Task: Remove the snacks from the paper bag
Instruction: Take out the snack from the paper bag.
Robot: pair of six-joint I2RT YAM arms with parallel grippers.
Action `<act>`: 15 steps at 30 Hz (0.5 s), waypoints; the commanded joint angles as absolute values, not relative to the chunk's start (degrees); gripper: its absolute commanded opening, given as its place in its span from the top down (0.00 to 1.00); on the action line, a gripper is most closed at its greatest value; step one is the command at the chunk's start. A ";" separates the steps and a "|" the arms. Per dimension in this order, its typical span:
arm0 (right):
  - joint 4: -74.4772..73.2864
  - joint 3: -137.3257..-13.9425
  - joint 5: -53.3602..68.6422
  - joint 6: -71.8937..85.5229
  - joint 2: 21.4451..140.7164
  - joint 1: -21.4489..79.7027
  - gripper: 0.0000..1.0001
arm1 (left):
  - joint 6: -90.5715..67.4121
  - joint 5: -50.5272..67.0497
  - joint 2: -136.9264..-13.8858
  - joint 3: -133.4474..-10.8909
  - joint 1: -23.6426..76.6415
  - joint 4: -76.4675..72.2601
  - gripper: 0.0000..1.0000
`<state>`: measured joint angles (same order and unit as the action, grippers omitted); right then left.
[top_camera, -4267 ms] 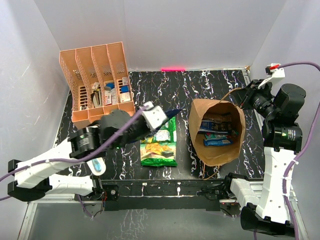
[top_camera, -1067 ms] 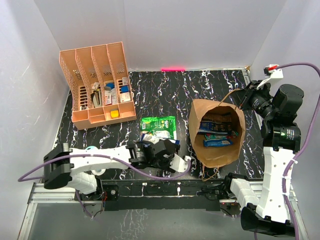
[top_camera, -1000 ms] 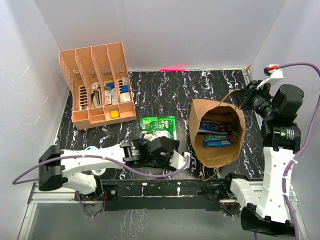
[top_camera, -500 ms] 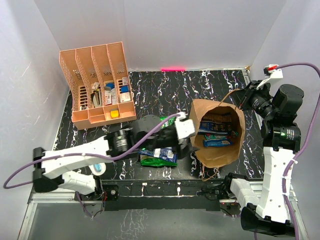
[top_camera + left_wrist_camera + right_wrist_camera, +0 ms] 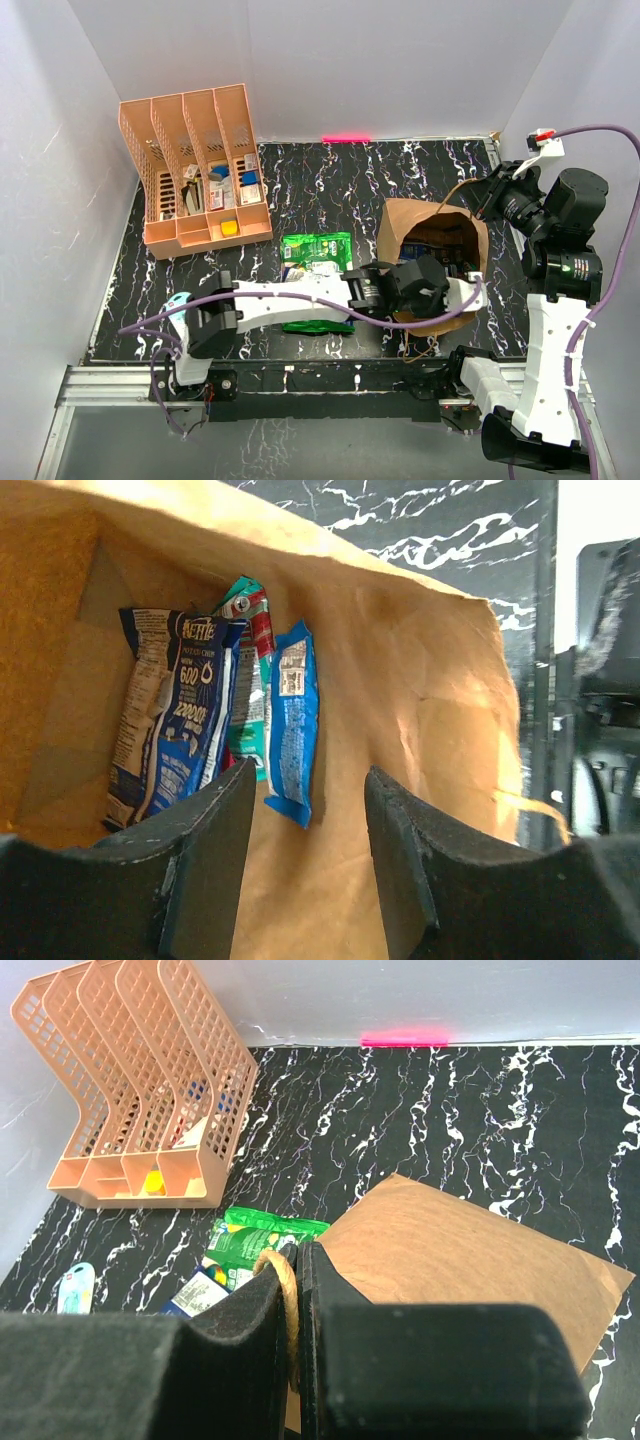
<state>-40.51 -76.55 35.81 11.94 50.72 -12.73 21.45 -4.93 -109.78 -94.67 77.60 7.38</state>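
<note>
The brown paper bag (image 5: 402, 228) lies with its mouth facing up in the top view. My left gripper (image 5: 447, 274) reaches into that mouth. In the left wrist view its jaws (image 5: 308, 780) are open with nothing between them, just short of a bright blue packet (image 5: 290, 720). A dark blue packet (image 5: 170, 720) and a teal and red one (image 5: 248, 680) lie beside it. A green packet (image 5: 318, 250) lies on the table left of the bag. My right gripper (image 5: 298, 1260) is shut on the bag's twisted paper handle (image 5: 286, 1305).
The peach-orange organiser (image 5: 195, 165) with small items stands at the back left. A light-blue oval gadget (image 5: 178, 300) lies near the left front edge. My left arm (image 5: 300, 295) spans the table front, partly over the snacks outside the bag.
My left arm has swung right from the packets on the table into the bag's mouth, and its jaws have widened. The right gripper has kept its hold on the handle.
</note>
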 commanded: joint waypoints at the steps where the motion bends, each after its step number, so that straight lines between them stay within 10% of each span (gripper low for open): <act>1: -37.13 -79.55 36.93 11.98 50.58 -12.48 0.92 | 30.17 -12.66 -112.44 -100.17 78.19 7.74 0.55; 15: -37.35 -80.42 37.53 12.28 50.50 -12.48 0.92 | 33.70 -7.80 -121.64 -106.00 72.08 7.74 0.70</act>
<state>-40.62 -77.32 36.40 12.10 50.98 -12.75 33.67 -11.35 -121.58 -101.69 75.42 6.50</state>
